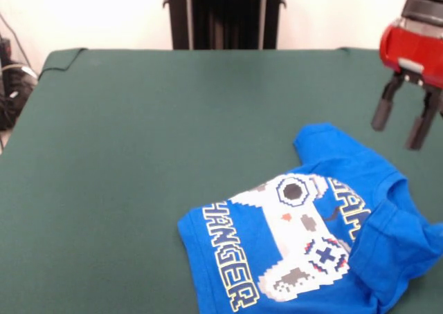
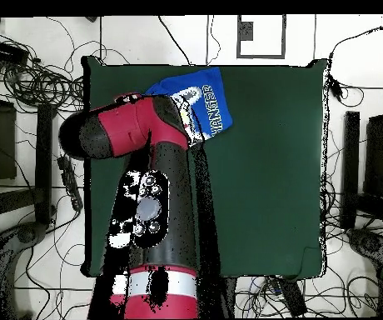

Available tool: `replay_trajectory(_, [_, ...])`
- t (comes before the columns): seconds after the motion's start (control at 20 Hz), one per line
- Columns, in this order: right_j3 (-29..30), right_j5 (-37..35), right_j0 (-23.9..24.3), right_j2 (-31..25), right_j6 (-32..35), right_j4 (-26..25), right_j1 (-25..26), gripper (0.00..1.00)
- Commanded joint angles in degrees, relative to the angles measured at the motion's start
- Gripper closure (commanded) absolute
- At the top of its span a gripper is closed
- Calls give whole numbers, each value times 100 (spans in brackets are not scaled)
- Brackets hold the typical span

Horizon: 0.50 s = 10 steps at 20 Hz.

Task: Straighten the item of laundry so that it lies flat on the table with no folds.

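Bright blue cloth was what you had to deal with: the T-shirt (image 1: pixel 311 238) lay crumpled on the dark green tabletop (image 1: pixel 138 155), close to one edge and toward a corner, as the overhead view confirmed (image 2: pixel 196 102). You could read dark navy block letters with white and yellow outlines running along the shirt's lower hem in the front view, "HANGER", with the start of the word lost in the cloth. A second line of the same lettering sat beside the white pixel-style game controller print (image 1: pixel 301 238), but a fold cut across it and only a few letters showed, too broken to read with certainty. In the overhead view the letters "ANGER" showed on the exposed part of the shirt.

The shirt was not flat. One sleeve stuck out toward the far side, and a thick fold of blue fabric was bunched over the print on the side nearest the arm.

Your gripper (image 1: pixel 407 120) hung above the tabletop just beyond that sleeve, clear of the cloth and touching nothing. Its two dark fingers (image 1: pixel 383 111) pointed down with a plain gap between them, spread apart and empty. From overhead, the red and black arm (image 2: pixel 149 167) covered part of the shirt.
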<state>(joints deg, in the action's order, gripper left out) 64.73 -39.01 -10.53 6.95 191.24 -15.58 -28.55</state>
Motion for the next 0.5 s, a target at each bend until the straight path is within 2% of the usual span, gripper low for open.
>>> replay_trajectory(0.05, [420, -984, -368, 86, -902, -552, 372, 0])
replay_trajectory(0.35, [427, -633, -415, 93, -412, -675, 817, 0])
replay_trajectory(0.5, [371, -172, -429, 119, -108, -773, 1108, 0])
